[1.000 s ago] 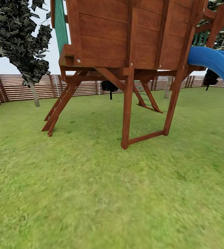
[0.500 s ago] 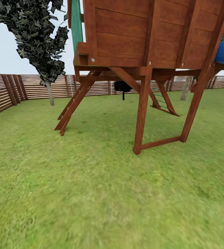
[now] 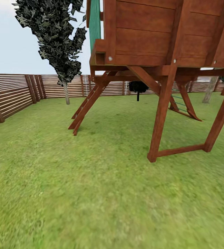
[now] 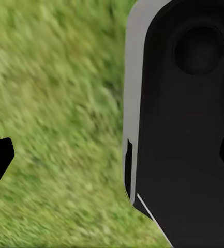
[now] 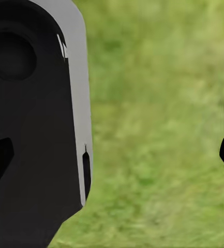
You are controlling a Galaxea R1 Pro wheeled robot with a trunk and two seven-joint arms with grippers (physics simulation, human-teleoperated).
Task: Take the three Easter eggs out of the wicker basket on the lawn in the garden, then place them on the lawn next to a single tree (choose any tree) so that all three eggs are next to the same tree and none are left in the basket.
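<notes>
Lawn (image 3: 91,193) under wooden playset (image 3: 167,52) from the head; at both wrists, end effectors spread, empty.

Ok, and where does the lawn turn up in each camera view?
Head view: the lawn covers the lower half, running under the wooden play tower to the slat fence.
Left wrist view: blurred grass beside a dark robot panel.
Right wrist view: blurred grass beside a similar panel.
Shared landmark: the mottled green turf itself.
</notes>
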